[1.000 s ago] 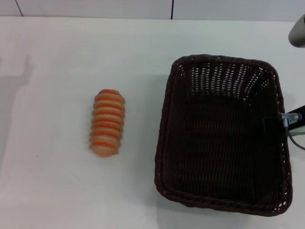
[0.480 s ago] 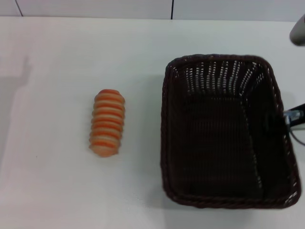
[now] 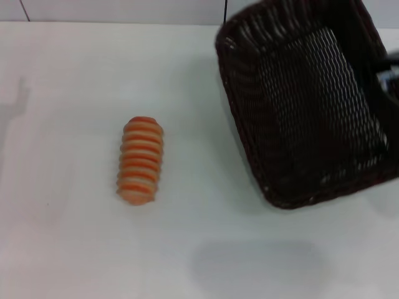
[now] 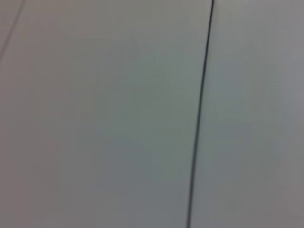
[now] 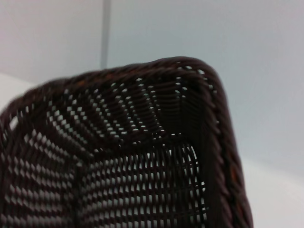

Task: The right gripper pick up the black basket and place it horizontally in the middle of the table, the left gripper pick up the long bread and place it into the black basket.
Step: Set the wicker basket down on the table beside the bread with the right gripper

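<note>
The black basket [image 3: 299, 106] hangs lifted and tilted above the right far part of the white table [image 3: 75, 249], its open side turned toward me. A small part of my right gripper [image 3: 388, 78] shows at the basket's right rim and holds it there. The right wrist view shows the basket's woven inside and braided rim corner [image 5: 142, 156] close up. The long bread [image 3: 141, 161], striped orange and cream, lies on the table left of centre, lengthwise away from me, well apart from the basket. My left gripper is out of view.
The basket's shadow [image 3: 255, 268] falls on the table near the front. A wall with a dark vertical seam [image 3: 224, 11] runs behind the table's far edge. The left wrist view shows only a plain pale surface with a dark seam [image 4: 199, 118].
The basket has risen off the table, tilted up and moved toward the far right. The bread has not moved.
</note>
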Action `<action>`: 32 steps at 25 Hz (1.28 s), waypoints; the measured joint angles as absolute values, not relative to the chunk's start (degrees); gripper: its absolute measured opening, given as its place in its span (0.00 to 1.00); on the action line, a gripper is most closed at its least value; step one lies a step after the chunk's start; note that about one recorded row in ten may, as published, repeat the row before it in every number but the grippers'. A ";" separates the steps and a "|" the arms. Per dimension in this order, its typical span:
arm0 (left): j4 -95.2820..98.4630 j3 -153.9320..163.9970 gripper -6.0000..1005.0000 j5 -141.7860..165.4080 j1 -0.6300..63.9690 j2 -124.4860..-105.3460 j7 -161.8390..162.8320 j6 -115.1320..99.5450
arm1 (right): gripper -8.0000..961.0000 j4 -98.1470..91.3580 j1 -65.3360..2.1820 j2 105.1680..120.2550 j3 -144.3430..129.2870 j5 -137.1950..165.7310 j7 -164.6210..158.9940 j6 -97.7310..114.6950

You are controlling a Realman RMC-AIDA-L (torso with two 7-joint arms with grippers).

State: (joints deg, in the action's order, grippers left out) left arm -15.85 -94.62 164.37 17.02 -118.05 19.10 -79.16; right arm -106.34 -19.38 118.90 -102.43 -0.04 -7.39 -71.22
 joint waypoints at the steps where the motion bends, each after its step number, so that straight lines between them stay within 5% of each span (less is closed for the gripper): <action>1: -16.07 -95.43 0.80 164.34 16.78 -118.21 17.66 -78.98 | 0.16 -106.34 -19.38 118.90 -102.43 -0.04 -7.39 -71.22; 11: -16.44 -100.03 0.80 164.22 16.87 -118.36 17.09 -74.81 | 0.16 -107.34 -27.20 118.85 -98.20 -12.72 19.36 -66.60; 24: -17.05 -101.92 0.80 164.13 17.28 -118.49 19.45 -73.32 | 0.16 -107.55 -43.11 118.67 -83.70 -30.92 43.64 -94.71; 32: -17.05 -102.31 0.80 161.16 18.55 -118.61 19.61 -73.18 | 0.16 -103.16 -49.84 116.77 -83.18 -30.13 49.73 -101.64</action>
State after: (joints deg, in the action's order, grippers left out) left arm -17.05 -102.31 161.16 18.55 -118.61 19.61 -73.18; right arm -103.16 -49.84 116.77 -83.18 -30.13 49.73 -101.64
